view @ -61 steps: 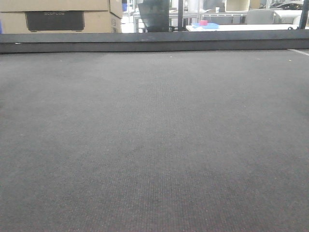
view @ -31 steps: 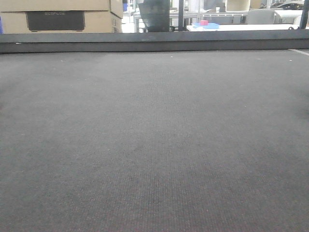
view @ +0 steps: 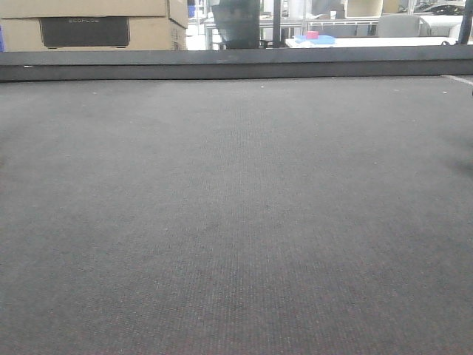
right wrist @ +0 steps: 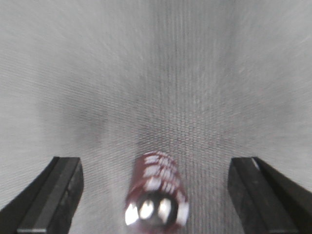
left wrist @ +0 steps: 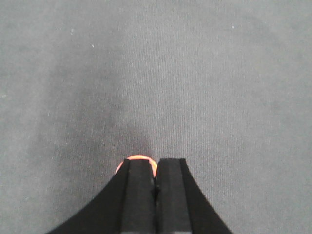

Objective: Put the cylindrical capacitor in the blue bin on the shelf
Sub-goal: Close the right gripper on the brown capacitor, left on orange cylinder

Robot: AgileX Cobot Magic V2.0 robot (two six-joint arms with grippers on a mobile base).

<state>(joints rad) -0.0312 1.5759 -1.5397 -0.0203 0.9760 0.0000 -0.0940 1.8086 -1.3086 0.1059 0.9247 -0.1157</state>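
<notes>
The cylindrical capacitor (right wrist: pixel 156 190) is dark red with white print and a shiny end cap. It lies on the grey mat in the right wrist view, its end towards the camera. My right gripper (right wrist: pixel 155 165) is open, with one black finger (right wrist: pixel 63 185) on each side of the capacitor and well apart from it. My left gripper (left wrist: pixel 156 165) is shut over bare grey mat, and a thin orange-red arc (left wrist: pixel 139 157) shows just past its fingertips. The shelf and the blue bin are out of view. Neither gripper shows in the front view.
The grey table top (view: pixel 236 207) fills the front view, ending at a dark raised far edge (view: pixel 236 63). Beyond it are cardboard boxes (view: pixel 89 26) at the left and a distant white table with a small blue and pink object (view: pixel 314 37).
The background in the front view has shifted very slightly. The dark shadow at the right edge of the mat reaches further in, and a small dark bit now shows at that edge.
</notes>
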